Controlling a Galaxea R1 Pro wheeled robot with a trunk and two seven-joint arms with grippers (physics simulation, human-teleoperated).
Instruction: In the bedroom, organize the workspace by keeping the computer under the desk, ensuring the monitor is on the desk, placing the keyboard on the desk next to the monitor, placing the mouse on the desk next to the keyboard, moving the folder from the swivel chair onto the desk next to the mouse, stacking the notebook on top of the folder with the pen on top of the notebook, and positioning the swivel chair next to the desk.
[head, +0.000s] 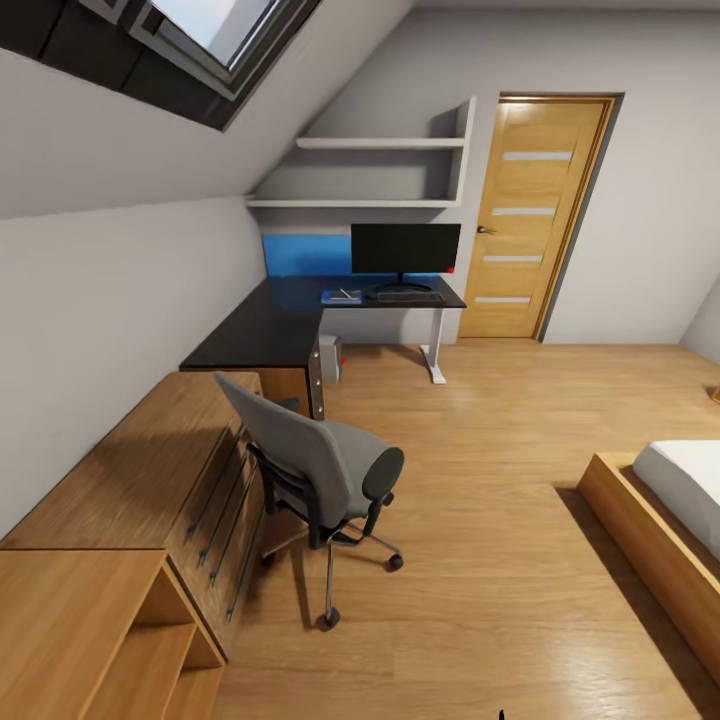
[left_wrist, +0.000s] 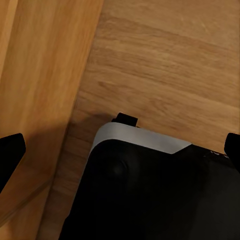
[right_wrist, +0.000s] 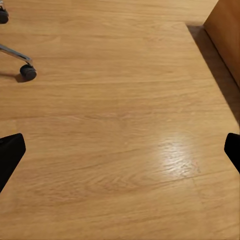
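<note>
Standing back by the low wooden drawer unit (head: 130, 480), I see the robot is well short of the workspace. The desk (head: 290, 325) sits in the far corner under the shelves, w/ the monitor (head: 405, 250) upright on it and the keyboard (head: 408, 296) just in front of its base. The folder (head: 341, 296) already lies on the desk just beside the keyboard, something thin and pale on top; notebook or pen, too small to tell. Mouse too small to pick out. The computer (head: 330, 358) shows as a grey box under the desk.

The swivel chair (head: 320, 475) stands well apart from the desk, beside the drawer unit, back turned toward the camera. Prob. that's what's left: roll it over.

Left gripper (left_wrist: 120, 150) hangs spread over floor and the robot's own base. Right gripper (right_wrist: 120, 150) is spread too, nothing between its tips, just floor; a chair castor (right_wrist: 27, 72) lies off to one side, not between the jaws.
</note>
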